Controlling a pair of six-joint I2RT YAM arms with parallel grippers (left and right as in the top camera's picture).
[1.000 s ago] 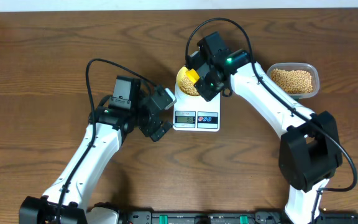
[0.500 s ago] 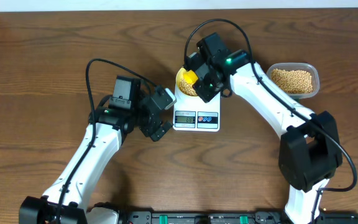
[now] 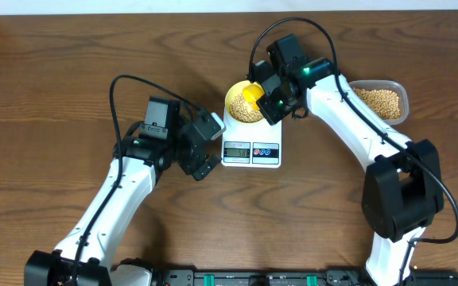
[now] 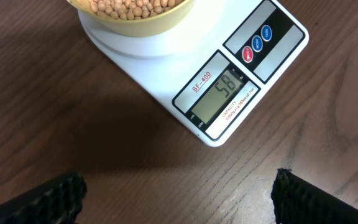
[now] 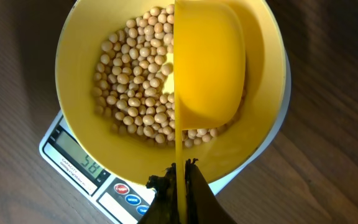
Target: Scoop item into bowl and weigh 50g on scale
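Observation:
The pale yellow bowl [image 3: 244,103] sits on the white scale [image 3: 251,147] and holds many tan beans [image 5: 135,81]. The scale's display [image 4: 219,96] reads 58. My right gripper [image 5: 180,177] is shut on the thin handle of a yellow scoop [image 5: 207,62], whose cup hangs over the right side of the bowl [image 5: 79,56]; the cup looks empty. My left gripper [image 4: 179,199] is open and empty over bare wood, just left of the scale [image 4: 166,68]. In the overhead view it is at the scale's left side [image 3: 205,147].
A clear plastic container [image 3: 378,102] full of beans stands to the right of the scale, beside my right arm. The wooden table [image 3: 54,95] spreads around. The scale's three round buttons [image 4: 257,43] face the front.
My right gripper has shifted to the right and back with the scoop, uncovering more of the bowl. The left arm has not moved.

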